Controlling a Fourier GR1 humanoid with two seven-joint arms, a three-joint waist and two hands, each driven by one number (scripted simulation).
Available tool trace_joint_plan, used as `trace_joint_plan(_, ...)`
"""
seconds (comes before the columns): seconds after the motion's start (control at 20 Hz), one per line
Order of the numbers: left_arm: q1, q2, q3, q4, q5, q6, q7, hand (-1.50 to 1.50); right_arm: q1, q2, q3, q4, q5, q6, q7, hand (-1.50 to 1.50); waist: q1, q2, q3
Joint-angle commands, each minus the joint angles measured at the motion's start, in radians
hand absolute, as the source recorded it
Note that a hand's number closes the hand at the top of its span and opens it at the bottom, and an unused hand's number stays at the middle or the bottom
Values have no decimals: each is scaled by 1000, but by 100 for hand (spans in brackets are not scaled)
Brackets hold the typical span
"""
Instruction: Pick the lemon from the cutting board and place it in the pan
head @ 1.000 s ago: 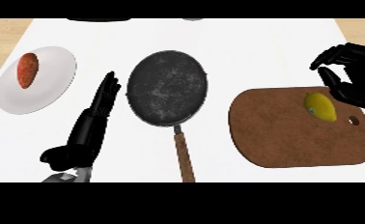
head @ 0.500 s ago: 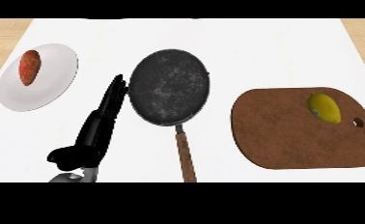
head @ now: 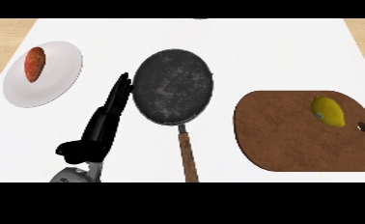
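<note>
A yellow lemon [head: 327,110] lies on the right part of the brown cutting board [head: 285,136], which sits at the right of the white counter. A dark round pan [head: 173,86] with a wooden handle [head: 188,154] stands in the middle. My left hand [head: 103,124] is open, fingers straight and pointing up, just left of the pan's rim. My right hand shows nowhere in the head view.
A white plate [head: 53,80] at the far left carries a reddish oval food item [head: 34,63]. Bare white counter stretches behind the pan and the board. Wooden edges show at the top corners.
My right hand, seen above the lemon a second ago, has left the view. The view has shifted a little; the left hand stays beside the pan.
</note>
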Motion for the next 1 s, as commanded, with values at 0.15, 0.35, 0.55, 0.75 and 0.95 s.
trace_joint_plan(0.15,-10,4,4,-10,5,-21,7,0,-39,-26,243,-37,309,-18,-205,-150,15,-3,-1)
trace_joint_plan(0.35,-36,-19,27,18,1,9,26,0,-61,-57,353,-11,443,-90,-303,-150,-8,-7,-2)
trace_joint_plan(0.55,-9,-36,10,13,-15,8,7,0,-114,15,445,116,593,-237,-336,-150,-11,-11,-3)
trace_joint_plan(0.75,-42,-34,51,62,-17,-13,-2,0,-188,108,483,257,674,-289,-362,-150,-25,-13,-4)
trace_joint_plan(0.95,10,-18,51,9,-24,-32,15,0,-206,123,473,349,703,-300,-424,-150,-34,-16,-4)
